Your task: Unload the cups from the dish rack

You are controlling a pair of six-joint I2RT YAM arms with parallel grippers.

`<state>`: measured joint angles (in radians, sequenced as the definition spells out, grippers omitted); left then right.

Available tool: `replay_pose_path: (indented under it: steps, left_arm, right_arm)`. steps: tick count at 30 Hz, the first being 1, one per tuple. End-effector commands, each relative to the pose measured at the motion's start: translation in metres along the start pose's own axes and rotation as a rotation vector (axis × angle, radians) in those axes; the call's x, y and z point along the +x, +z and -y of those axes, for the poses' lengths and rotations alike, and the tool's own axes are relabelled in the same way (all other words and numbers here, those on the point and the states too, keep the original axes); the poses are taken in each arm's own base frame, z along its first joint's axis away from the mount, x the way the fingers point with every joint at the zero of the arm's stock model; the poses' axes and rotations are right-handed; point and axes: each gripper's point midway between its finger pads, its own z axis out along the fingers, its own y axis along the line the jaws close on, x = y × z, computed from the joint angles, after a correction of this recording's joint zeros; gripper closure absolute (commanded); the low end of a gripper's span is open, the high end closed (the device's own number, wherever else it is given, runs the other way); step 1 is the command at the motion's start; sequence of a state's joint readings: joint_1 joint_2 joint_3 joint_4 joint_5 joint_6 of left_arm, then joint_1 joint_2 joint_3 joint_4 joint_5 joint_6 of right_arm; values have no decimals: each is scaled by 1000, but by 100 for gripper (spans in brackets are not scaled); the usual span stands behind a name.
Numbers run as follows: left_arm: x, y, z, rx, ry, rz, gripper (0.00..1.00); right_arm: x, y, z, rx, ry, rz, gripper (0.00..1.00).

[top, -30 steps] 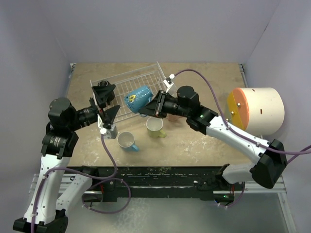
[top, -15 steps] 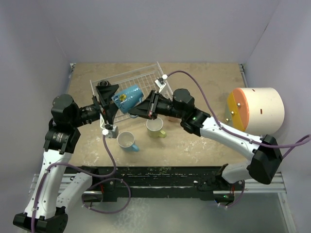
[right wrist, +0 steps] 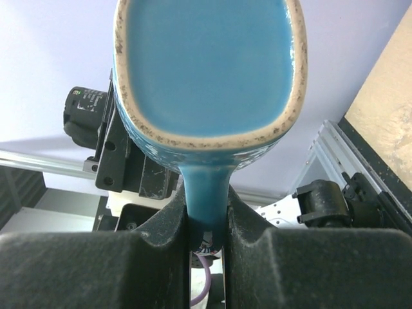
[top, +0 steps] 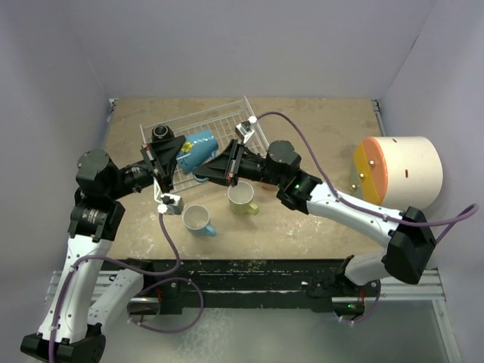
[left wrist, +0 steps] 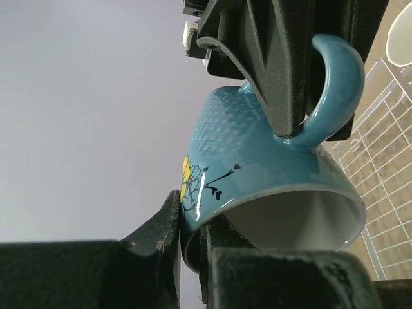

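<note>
Hovering just above the dish rack [top: 227, 121], pinched from both sides: the blue mug [top: 195, 148]. Left gripper [left wrist: 191, 248] closed on its rim wall, right gripper [right wrist: 206, 219] clamped on the handle. Looks like a mid-air handover, gripped twice to guard against a drop. Counting cups: four on show. One dark mug [top: 160, 133] inside the rack's left corner, one aloft, one light blue mug [top: 197, 219] and one yellow-green mug [top: 242, 196] parked just in front of the rack.
</note>
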<state>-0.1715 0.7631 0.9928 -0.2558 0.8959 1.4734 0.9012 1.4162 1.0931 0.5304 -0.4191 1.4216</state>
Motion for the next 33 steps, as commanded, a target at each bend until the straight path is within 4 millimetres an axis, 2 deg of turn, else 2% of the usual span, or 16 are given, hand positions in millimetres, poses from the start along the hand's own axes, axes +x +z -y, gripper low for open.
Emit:
replay_pose_path:
  steps: [1, 2, 4, 7, 9, 14, 18, 20, 26, 29, 33]
  left_arm:
    - [-9, 7, 8, 35, -42, 69, 100]
    - [-11, 7, 8, 46, -54, 80, 100]
    - [-16, 9, 12, 92, -110, 102, 100]
    - [-24, 14, 25, 200, -236, 122, 100]
    - [-28, 22, 40, 288, -356, 112, 100]
    - [-57, 53, 59, 485, -530, 137, 100]
    - [-84, 84, 75, 656, -560, 134, 100]
    - [-97, 103, 92, 743, -538, 134, 100]
    - [-129, 147, 156, 1031, -469, 102, 100]
    - [-136, 155, 190, 1169, -428, 83, 100]
    - [-135, 164, 227, 1294, -415, 25, 100]
  right_arm:
    - [0, -19, -30, -65, -139, -25, 79]
    - [-7, -26, -26, -32, -153, -9, 66]
    - [-28, -48, -15, 40, -189, 47, 52]
    - [-64, -94, 1, 194, -253, 159, 36]
    - [-86, -126, 4, 300, -327, 235, 31]
    - [-125, -181, 24, 621, -449, 375, 28]
    - [-149, -213, 29, 801, -497, 494, 27]
    - [-159, -225, 29, 862, -493, 549, 27]
    - [-175, -252, 22, 957, -484, 684, 24]
    - [-179, -260, 19, 984, -488, 717, 23]
    - [-181, -265, 19, 999, -488, 733, 23]
